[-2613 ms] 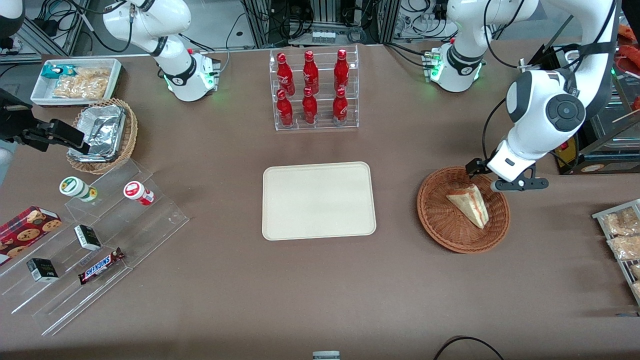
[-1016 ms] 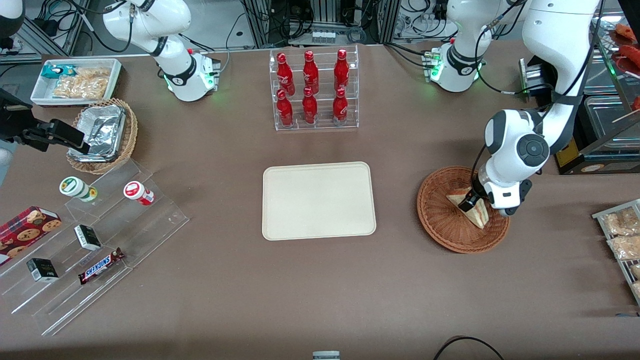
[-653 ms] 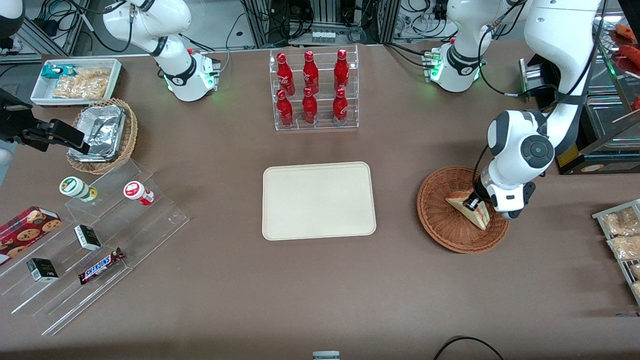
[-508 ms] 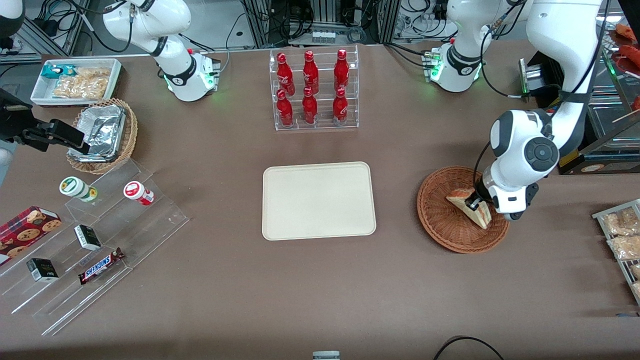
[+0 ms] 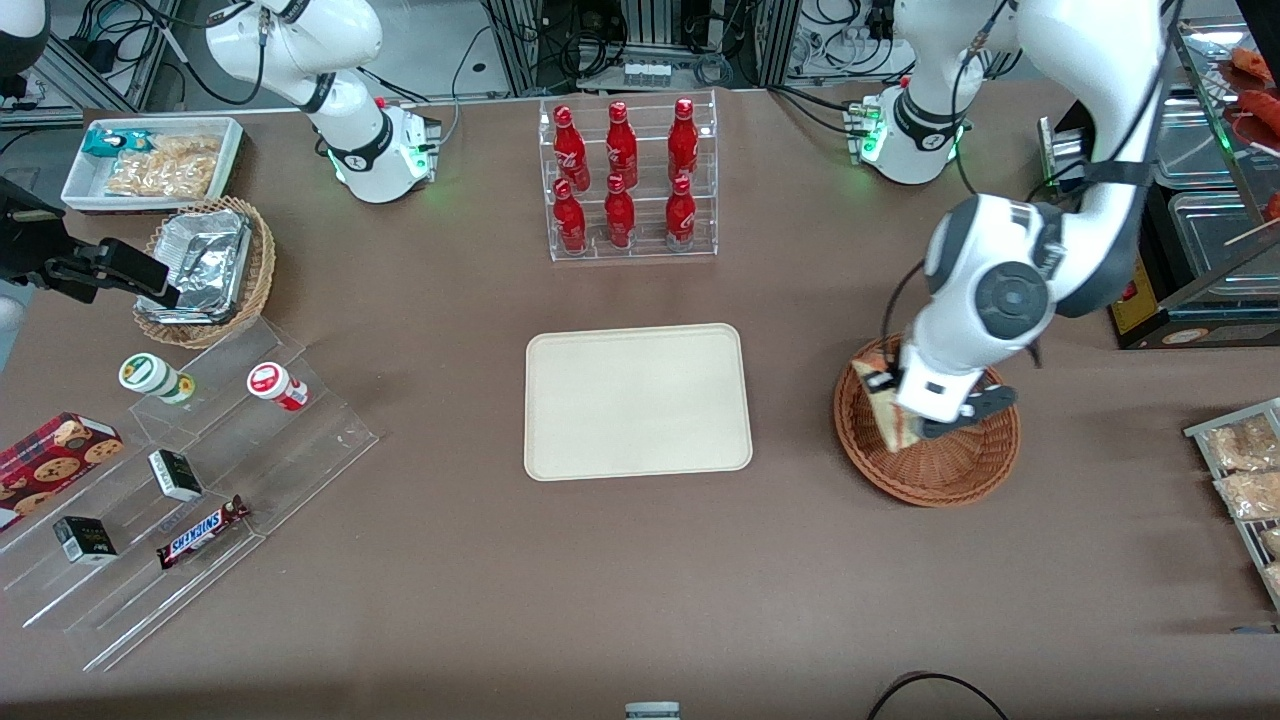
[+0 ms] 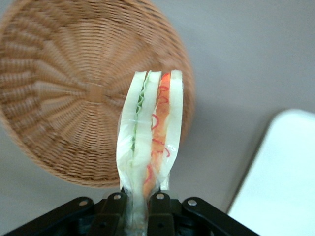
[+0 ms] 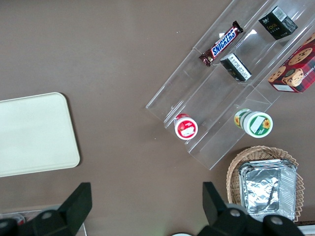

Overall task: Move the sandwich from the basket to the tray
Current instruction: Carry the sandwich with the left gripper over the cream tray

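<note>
Sandwich [image 6: 150, 132] now lifted above basket [image 5: 930, 470], pinched upright between clenched fingers [image 6: 160, 209] of gripper [image 6: 139, 211]

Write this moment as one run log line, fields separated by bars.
phase: lift | hand: shut on sandwich, above basket | basket: empty | tray: empty | next: carry to tray

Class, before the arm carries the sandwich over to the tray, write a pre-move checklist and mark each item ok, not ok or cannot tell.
1. Hand shut on the wrapped triangular sandwich with red and green filling: ok.
2. Sandwich lifted clear of the round reddish-brown wicker basket: ok; it hangs above the rim.
3. Flat cream rectangular tray bare for placement: ok.
4. Brown table between basket and tray free of obstacles: ok.
5. Grip firm enough for travel: cannot tell; only the wedge's narrow end is pinched.
</note>
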You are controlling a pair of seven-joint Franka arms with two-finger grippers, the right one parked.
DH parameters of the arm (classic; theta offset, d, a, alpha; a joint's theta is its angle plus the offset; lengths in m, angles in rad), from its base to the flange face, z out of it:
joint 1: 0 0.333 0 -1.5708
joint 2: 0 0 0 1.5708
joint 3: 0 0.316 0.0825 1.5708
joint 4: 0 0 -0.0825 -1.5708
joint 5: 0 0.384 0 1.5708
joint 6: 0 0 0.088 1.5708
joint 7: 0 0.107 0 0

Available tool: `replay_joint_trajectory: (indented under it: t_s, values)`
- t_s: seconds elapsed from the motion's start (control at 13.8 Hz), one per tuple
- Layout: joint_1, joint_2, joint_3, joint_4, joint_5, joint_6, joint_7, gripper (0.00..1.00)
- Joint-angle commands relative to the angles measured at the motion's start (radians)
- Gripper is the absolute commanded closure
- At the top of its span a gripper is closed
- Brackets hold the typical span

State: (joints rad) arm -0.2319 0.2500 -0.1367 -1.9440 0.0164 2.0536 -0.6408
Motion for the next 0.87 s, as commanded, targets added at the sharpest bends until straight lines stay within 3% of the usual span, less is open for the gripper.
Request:
replay_joint_trajectory:
  t_s: [0.0,0.51,0.8]
  values:
    - [-0.096,0.09,0.006,0.097,-0.009,-0.02,0.017,0.93]
    - [-0.302,0.34,0.006,0.403,-0.007,-0.016,-0.242,0.94]
    - [-0.392,0.438,0.006,0.506,-0.006,-0.01,-0.354,0.94]
